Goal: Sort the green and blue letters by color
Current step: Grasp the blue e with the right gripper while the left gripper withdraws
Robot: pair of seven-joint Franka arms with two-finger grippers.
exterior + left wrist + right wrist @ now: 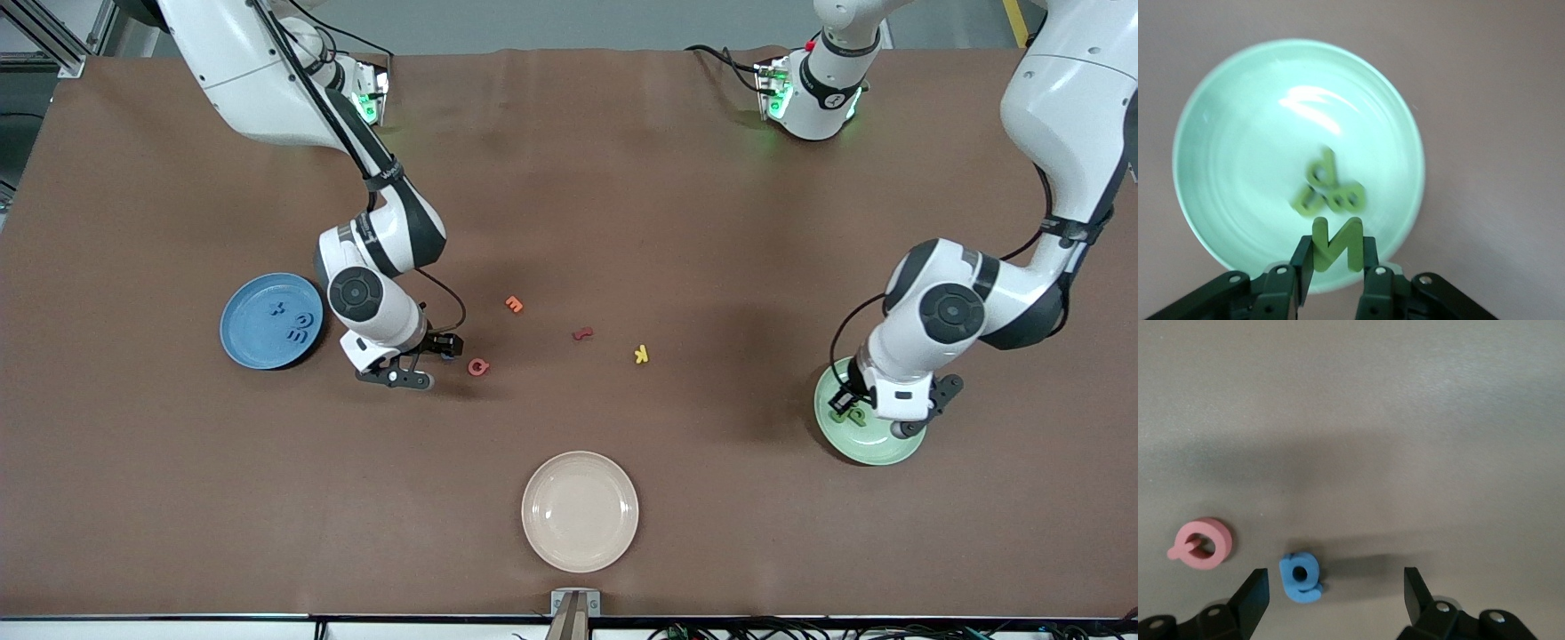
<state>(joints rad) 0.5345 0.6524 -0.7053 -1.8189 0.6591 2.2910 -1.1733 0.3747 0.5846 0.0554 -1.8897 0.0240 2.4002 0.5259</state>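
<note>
My right gripper [1335, 583] is open, low over the table beside the blue plate [249, 342], with a blue letter [1300, 577] lying flat between its fingers, close to one of them. It also shows in the front view [442, 347]. Three blue letters [300, 327] lie on the blue plate. My left gripper [1336, 252] is shut on a green letter N [1336, 241] and holds it over the green plate [1238, 133], near its rim. Three green letters [1328, 190] lie in a cluster on that plate [889, 449]. In the front view the left gripper [846, 406] hangs over it.
A pink letter [478, 366] lies close to the right gripper, also in the right wrist view [1201, 545]. An orange letter [514, 304], a red letter [582, 334] and a yellow K [641, 354] lie mid-table. A cream plate [580, 510] stands nearest the front camera.
</note>
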